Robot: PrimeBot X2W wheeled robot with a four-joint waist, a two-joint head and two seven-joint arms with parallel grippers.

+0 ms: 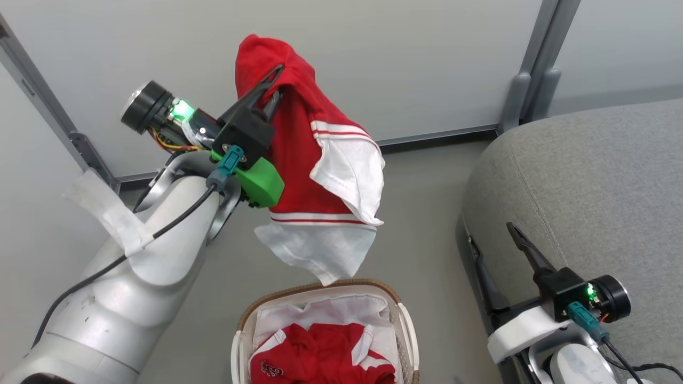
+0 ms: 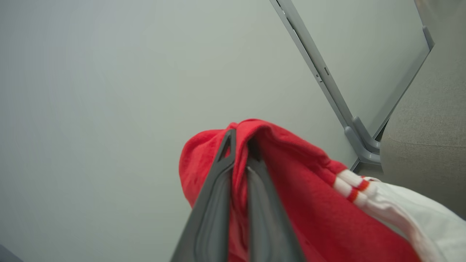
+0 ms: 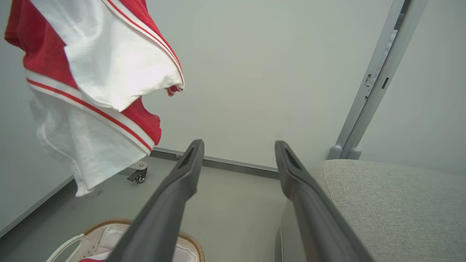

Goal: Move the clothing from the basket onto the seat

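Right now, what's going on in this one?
The left gripper is shut on the red-and-white jersey, holding it in the air above the basket. A second red garment lies in the basket. The right gripper is open and empty at the edge of the grey seat, where no clothing lies in view.

Left claw [image 1: 278, 81] raised, clamped, right claw [image 1: 491, 233] spread

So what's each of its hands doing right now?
Left gripper: closed on the red jersey, held up in the air.
Right gripper: open, holding nothing.
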